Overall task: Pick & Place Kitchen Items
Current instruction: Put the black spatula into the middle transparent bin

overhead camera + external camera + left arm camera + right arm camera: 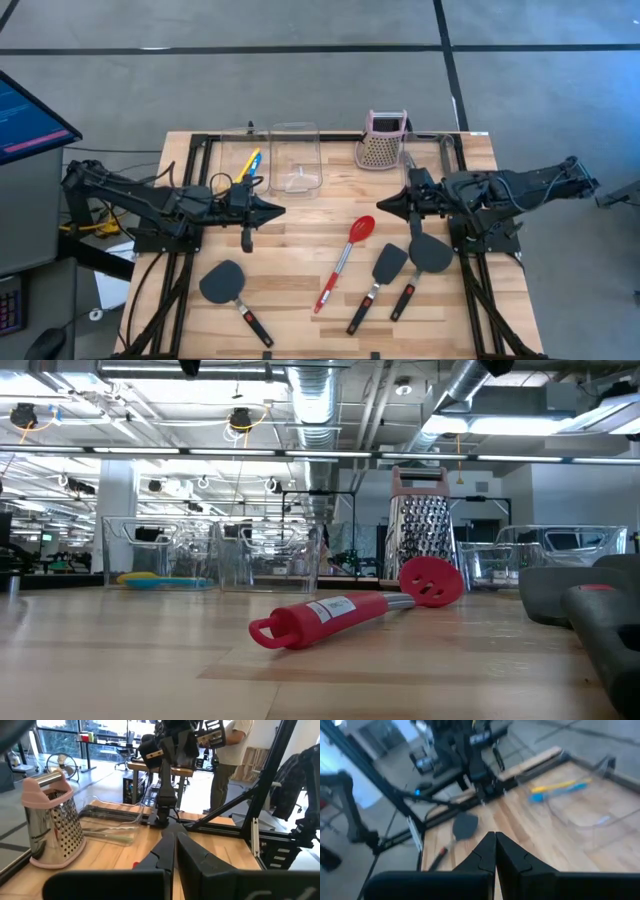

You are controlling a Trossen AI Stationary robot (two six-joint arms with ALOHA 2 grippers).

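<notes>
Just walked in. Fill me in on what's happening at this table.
Nothing is being handled right now. The left gripper and right gripper both hover shut and empty over the middle of the table, pointing at each other. The red spoon and three black spatulas lie loose on the near side of the wooden table. The small yellow and blue spoons sit in a clear bin at the back, beside another clear bin and the grater.

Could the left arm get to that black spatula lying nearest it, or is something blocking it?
Probably yes. The black spatula with the black-red handle lies alone on bare wood, just toward the table's front from the shut left gripper, with nothing between them.
</notes>
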